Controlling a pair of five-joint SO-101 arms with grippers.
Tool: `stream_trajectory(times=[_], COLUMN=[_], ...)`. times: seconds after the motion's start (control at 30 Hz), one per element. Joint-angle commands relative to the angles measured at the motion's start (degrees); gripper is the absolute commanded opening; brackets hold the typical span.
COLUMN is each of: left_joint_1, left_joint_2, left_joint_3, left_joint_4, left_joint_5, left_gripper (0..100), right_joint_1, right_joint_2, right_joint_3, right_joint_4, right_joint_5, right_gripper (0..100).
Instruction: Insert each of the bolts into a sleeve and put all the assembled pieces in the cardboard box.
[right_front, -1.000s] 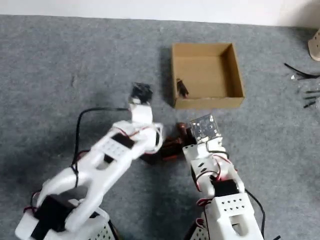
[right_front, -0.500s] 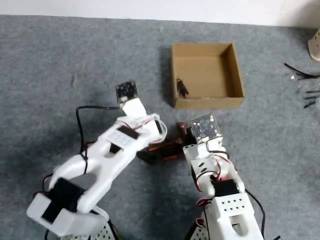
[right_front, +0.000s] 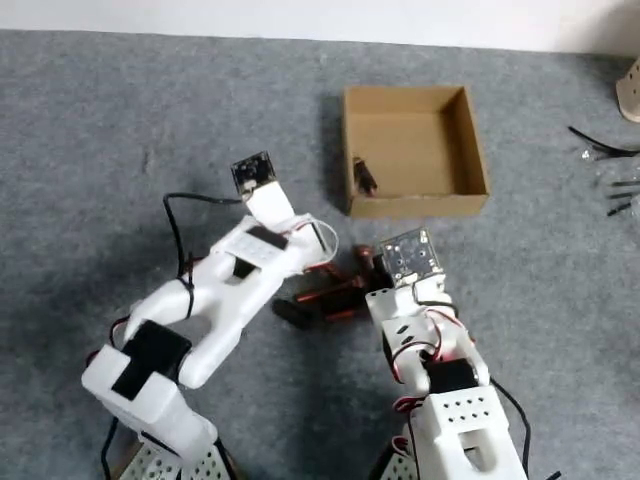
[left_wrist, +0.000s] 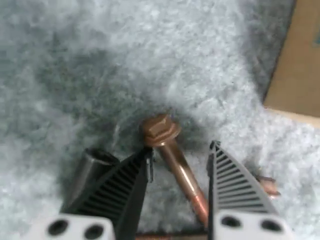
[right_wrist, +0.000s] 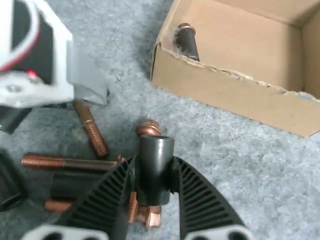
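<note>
grey felt-like table fills the high view, with the cardboard box at about 1 o'clock from the middle. one assembled piece lies inside the box, against its wall at the 8 o'clock corner. the loose bolts lie in a small heap at roughly 7 o'clock from the box. the left arm and the right arm both come down over that heap.

from the left wrist, the left fingers stand apart, one on either side of a copper bolt that lies flat on the table with its hex head pointing away from the wrist. nothing is gripped yet. a dark sleeve lies on the table just beside one finger, and a corner of the box shows beyond.

from the right wrist, the right fingers are clamped on a black sleeve, with its open end facing the box. around it lie several more bolts, one near the left arm's housing and another lying crosswise. the finished piece sits in the box behind the front wall.

as i judge it, the task is in its early part: one piece is boxed. a second pairing is only being set up, with the sleeve in hand and the bolt not yet grasped. the remaining bolts have yet to be sleeved and boxed.
</note>
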Motion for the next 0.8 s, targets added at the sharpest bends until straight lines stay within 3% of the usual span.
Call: stream_trajectory(times=[0.0,0.23,0.4,0.57,0.67,0.77], left_joint_1=[-1.1,-1.1,-1.1,-1.1,-0.6,0.0], left_joint_2=[2.4,4.7,5.0,5.0,4.5,4.5], left_joint_3=[-5.1,-7.0,-7.0,-7.0,-7.2,-6.1], left_joint_4=[3.3,5.5,5.4,5.4,5.1,-0.7], left_joint_5=[0.8,0.9,0.9,0.4,-7.1,-14.5], left_gripper=[18,17,1,0,1,1], right_joint_1=[0.7,0.7,0.7,0.7,0.4,0.3], right_joint_2=[-1.0,-1.0,-1.0,-1.0,-1.0,-1.2], right_joint_3=[-0.5,-0.5,-0.4,-0.4,-0.3,-0.1], right_joint_4=[-1.6,-1.6,-1.6,-1.6,-1.6,-1.7], right_joint_5=[-0.6,-0.6,-0.5,-0.4,-0.2,-0.2], right_gripper=[0.5,0.5,0.5,0.5,0.5,0.5])
